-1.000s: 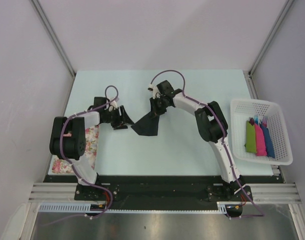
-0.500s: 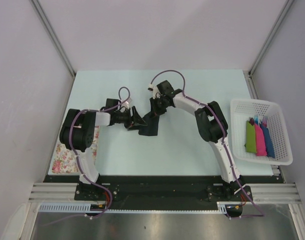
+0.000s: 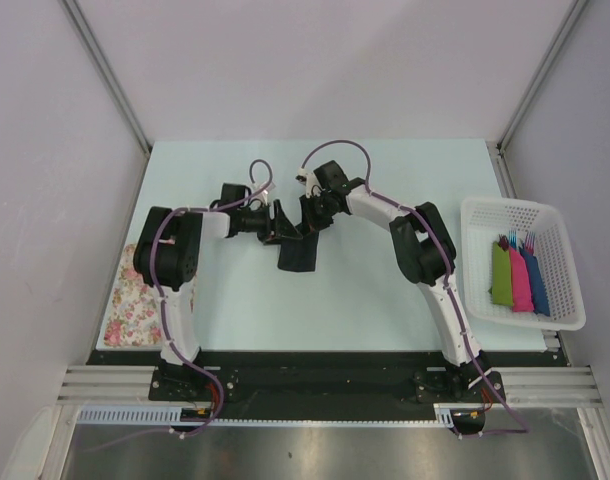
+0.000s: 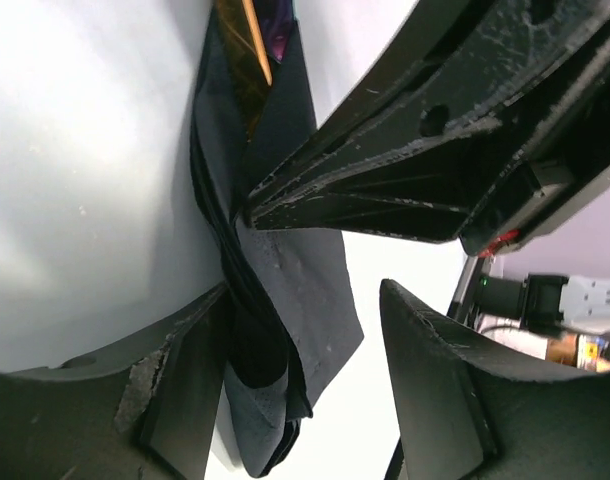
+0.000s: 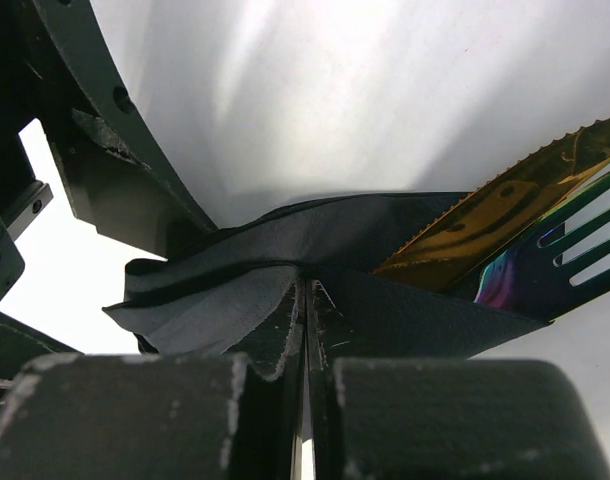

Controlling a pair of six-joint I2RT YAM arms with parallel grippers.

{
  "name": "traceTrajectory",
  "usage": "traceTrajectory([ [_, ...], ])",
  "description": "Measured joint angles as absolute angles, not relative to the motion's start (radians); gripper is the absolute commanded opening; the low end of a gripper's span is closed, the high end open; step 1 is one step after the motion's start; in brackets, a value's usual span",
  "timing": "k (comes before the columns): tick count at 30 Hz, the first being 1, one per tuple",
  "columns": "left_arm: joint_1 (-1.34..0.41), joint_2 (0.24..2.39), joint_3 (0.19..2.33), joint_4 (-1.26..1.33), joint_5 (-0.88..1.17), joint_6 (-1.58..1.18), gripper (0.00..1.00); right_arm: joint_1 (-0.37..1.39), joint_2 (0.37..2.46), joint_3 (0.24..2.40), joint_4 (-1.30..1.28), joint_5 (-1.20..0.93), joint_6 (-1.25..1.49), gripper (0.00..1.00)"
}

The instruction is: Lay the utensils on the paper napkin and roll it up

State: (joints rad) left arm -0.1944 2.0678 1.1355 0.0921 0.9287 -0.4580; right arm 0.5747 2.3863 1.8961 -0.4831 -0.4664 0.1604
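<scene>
The black paper napkin (image 3: 297, 252) lies folded into a narrow bundle at mid-table, with its upper end lifted. My right gripper (image 3: 311, 214) is shut on a fold of the paper napkin (image 5: 285, 250), fingertips pinched together (image 5: 305, 292). The utensils stick out of the bundle: a yellow-orange serrated knife (image 5: 505, 205) and an iridescent fork (image 5: 560, 262), also glimpsed in the left wrist view as the utensils (image 4: 247, 45). My left gripper (image 3: 276, 222) is open around the napkin's (image 4: 285, 270) hanging end, midpoint (image 4: 303, 300); the paper rests against one finger (image 4: 180, 385).
A white basket (image 3: 575, 270) at the right table edge holds green, pink and blue bundles (image 3: 518, 275). A floral cloth (image 3: 135, 300) lies at the near left beside the left arm's base. The two grippers are very close together over the napkin.
My left arm swung right and away from the floral cloth until its open jaws straddle the napkin. The napkin went from a spread triangle to a narrow bundle. The right gripper kept its grip.
</scene>
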Motion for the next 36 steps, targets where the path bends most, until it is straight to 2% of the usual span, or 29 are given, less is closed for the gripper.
traceTrajectory([
  [14,-0.102,2.068,1.124,-0.106,1.060,-0.311,0.58,0.574,2.386,1.896,-0.482,-0.470,0.161,0.01],
  [21,-0.091,2.057,1.068,-0.128,1.124,-0.320,0.64,0.574,2.386,1.896,-0.481,-0.471,0.163,0.01],
  [29,-0.105,2.048,1.015,0.025,1.134,-0.500,0.67,0.574,2.386,1.896,-0.481,-0.471,0.164,0.01],
  [36,-0.177,2.048,1.015,0.186,1.084,-0.623,0.67,0.574,2.386,1.896,-0.481,-0.471,0.164,0.01],
])
